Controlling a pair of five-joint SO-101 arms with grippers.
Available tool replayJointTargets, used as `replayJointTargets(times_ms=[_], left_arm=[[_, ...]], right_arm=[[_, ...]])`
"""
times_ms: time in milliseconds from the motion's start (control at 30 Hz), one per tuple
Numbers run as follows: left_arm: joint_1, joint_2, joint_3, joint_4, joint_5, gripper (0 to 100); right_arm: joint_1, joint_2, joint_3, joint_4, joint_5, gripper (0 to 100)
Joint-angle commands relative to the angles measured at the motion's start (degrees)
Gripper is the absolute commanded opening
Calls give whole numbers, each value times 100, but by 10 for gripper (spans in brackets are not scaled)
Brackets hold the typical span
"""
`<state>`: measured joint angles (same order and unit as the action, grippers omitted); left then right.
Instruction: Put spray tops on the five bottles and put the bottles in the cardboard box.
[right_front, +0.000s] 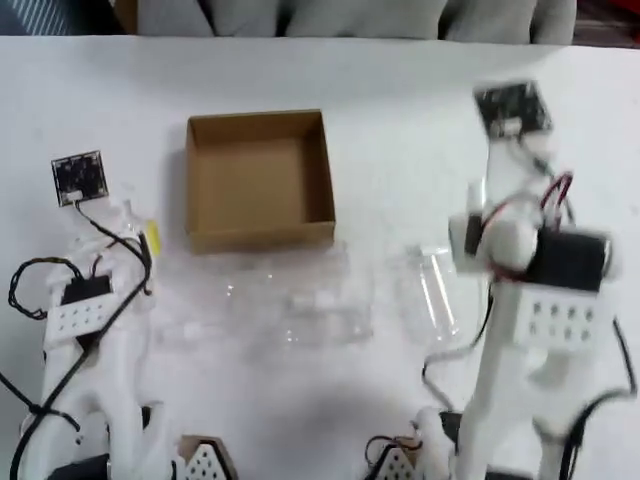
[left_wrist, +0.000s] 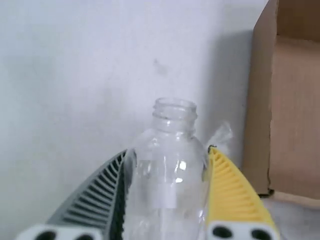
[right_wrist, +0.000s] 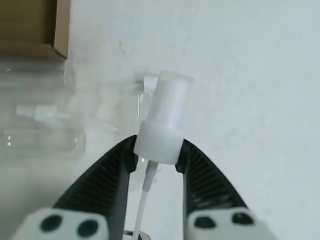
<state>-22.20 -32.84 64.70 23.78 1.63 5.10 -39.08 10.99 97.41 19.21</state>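
Left pincer (left_wrist: 168, 154) clamped clear bottle (left_wrist: 169, 180), neck (left_wrist: 174, 112) open, beside cardboard box (right_front: 260, 236). Right pincer (right_wrist: 156, 145) gripped spray top (right_wrist: 165, 112) by its collar, dip tube (right_wrist: 145, 195) trailing. Risk: tube could miss the narrow neck, or bottle twist in ribbed fingers (left_wrist: 100, 195) under threading torque.

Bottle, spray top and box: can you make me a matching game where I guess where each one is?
Things:
1. clear bottle
2. spray top
3. cardboard box

Places:
A. standing open and empty on the table
B. held in the right gripper
C. held in the left gripper, with no top on its neck

Pairs: 1-C, 2-B, 3-A.
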Motion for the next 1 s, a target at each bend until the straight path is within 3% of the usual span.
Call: replayJointTargets(times_ms=[0, 200, 433, 567, 767, 967], left_arm=[[75, -1068, -211, -158, -26, 21], [207, -3213, -35, 185, -35, 21], [1358, -6097, 360, 888, -9, 21], [2290, -7301, 484, 862, -9, 21], [3169, -6985, 466, 343, -9, 21], [4242, -6905, 598, 105, -9, 21]], right_arm=[[40, -1393, 1187, -277, -62, 21], [40, -4013, 2787, -1147, -62, 21], [66, -6132, 4501, -3319, -105, 17], [66, -6070, 4642, -4277, -211, 17], [-13, -5112, 4176, -6070, -1785, 16], [-708, -3785, 2725, -6378, -2295, 16]])
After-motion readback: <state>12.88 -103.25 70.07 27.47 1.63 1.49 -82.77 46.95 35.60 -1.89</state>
